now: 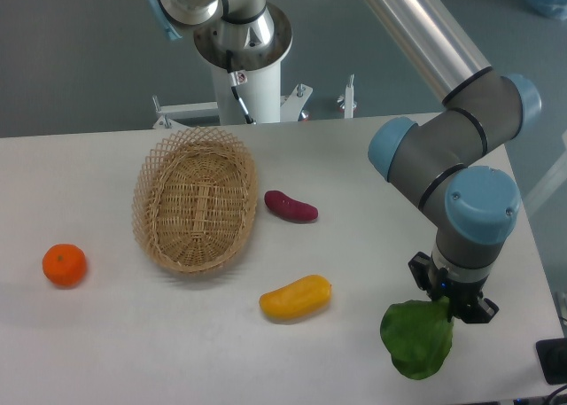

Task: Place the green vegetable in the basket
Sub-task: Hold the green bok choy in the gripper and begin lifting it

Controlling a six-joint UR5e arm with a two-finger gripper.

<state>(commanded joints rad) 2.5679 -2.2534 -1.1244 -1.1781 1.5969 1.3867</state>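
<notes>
Green vegetable (pixel 416 338): broad crinkled leaves, hanging above the near right corner of the table (pixel 372 352), well apart from every other item. Its stem end points up into the tool (pixel 450 306), and the pale stem itself is not visible, being covered by the tool body.

Tool: black, pointing straight down from the grey and blue wrist, directly over the top of the vegetable. Likely placed so to hold the vegetable by its firm stem rather than its floppy leaves. The fingers are too dark and too small to separate from the leaf edge; they are closed on the stem. The vegetable hangs above the table, and a faint shadow sits under the leaves.

Basket (pixel 196 199): tan woven wicker, oval, open lattice rim, lying on the left half of the table with nothing visible inside. It is far from the vegetable, so a long carry leftward across the table appears to remain.

Purple vegetable (pixel 291 206): small, just beside the basket's right rim, apart from it.

Yellow vegetable (pixel 296 298): oblong, near the basket's near end, lying between basket and tool, roughly along the likely carry path.

Orange (pixel 65 265): round, far left, beyond the basket.

Robot base column (pixel 244 73): white, behind the table; arm cut off by the top edge.
</notes>
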